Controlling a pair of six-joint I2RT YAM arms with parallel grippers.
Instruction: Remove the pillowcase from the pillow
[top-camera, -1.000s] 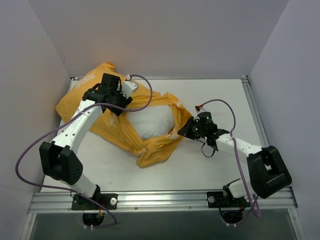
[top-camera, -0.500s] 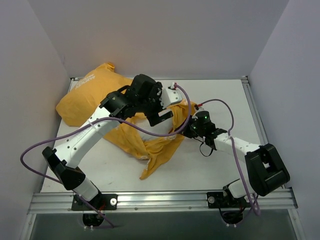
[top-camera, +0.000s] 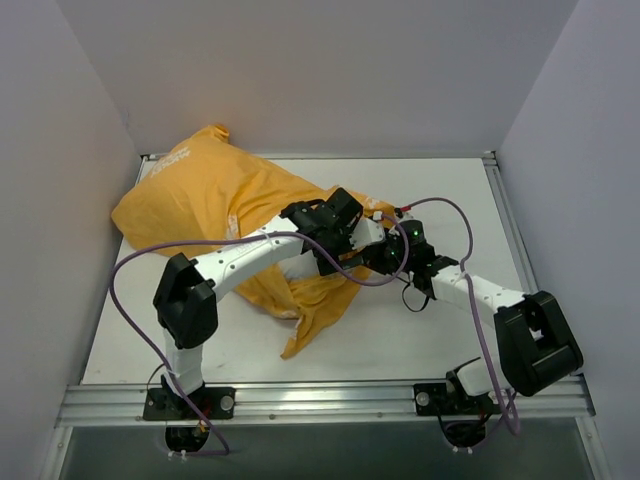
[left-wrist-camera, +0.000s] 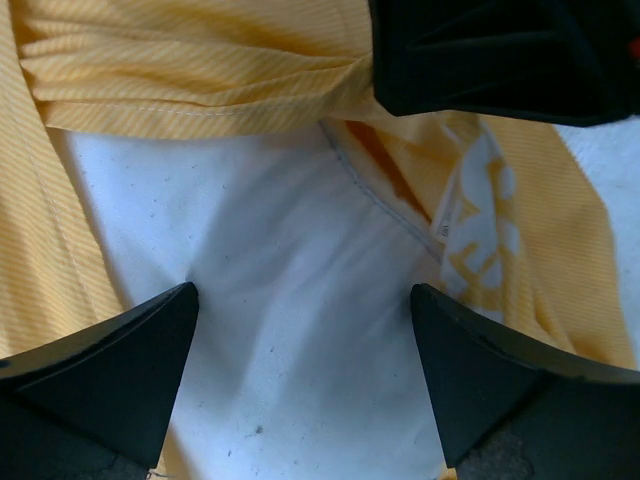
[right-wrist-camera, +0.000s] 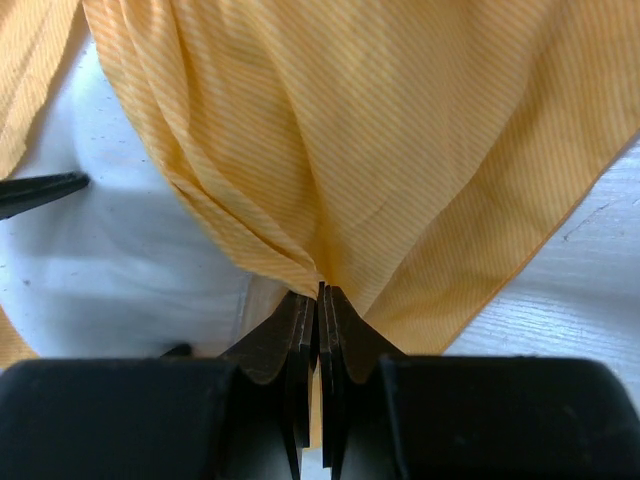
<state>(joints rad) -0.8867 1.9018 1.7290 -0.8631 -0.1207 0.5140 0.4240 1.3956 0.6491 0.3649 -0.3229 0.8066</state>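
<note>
The orange-yellow pillowcase (top-camera: 210, 195) lies bunched from the back left corner to mid-table, with a loose flap hanging toward the front (top-camera: 315, 320). The white pillow (left-wrist-camera: 290, 300) shows through its opening in the left wrist view, and also in the right wrist view (right-wrist-camera: 110, 250). My left gripper (top-camera: 352, 243) (left-wrist-camera: 305, 330) is open, its jaws spread wide over the bare pillow. My right gripper (top-camera: 380, 252) (right-wrist-camera: 320, 290) is shut on a gathered fold of the pillowcase (right-wrist-camera: 330, 150) at the opening's right edge. The right gripper's black body shows at the top of the left wrist view (left-wrist-camera: 500, 55).
The white table (top-camera: 420, 330) is walled by grey panels at the back and both sides. A metal rail (top-camera: 320, 400) runs along the front edge. Purple cables (top-camera: 130, 290) loop from both arms. The two grippers sit very close together.
My left arm has swung right and forward, from the pillowcase's back left to the opening beside the right gripper. The pillowcase has spread back over the pillow. The right gripper has kept its hold.
</note>
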